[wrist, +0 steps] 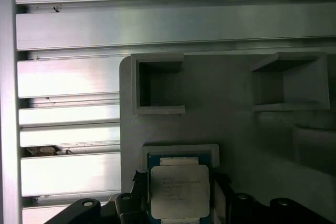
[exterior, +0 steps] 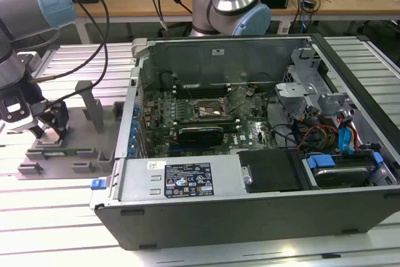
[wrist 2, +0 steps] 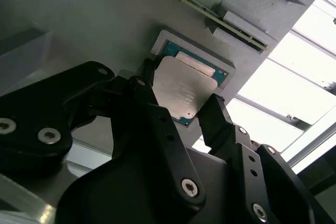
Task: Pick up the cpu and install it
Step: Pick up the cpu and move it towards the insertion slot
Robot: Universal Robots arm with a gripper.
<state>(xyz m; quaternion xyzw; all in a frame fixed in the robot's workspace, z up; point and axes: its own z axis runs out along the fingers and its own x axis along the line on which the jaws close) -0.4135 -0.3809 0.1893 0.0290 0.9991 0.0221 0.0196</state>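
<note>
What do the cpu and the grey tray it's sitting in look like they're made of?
The cpu: a metal lid by the look, silver-grey with a soft sheen, over a blue-green board edge. The tray: probably plastic, matte even grey with blocky pockets and no glint, unlike the shiny ribbed metal table under it.

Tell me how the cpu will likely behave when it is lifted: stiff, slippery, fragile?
The cpu is a flat plate with a metal lid, so probably stiff and light. The shiny lid looks smooth, so it may slip in a weak grip. It sits in a snug holder pocket; a tilted lift might catch its thin green edge.
</note>
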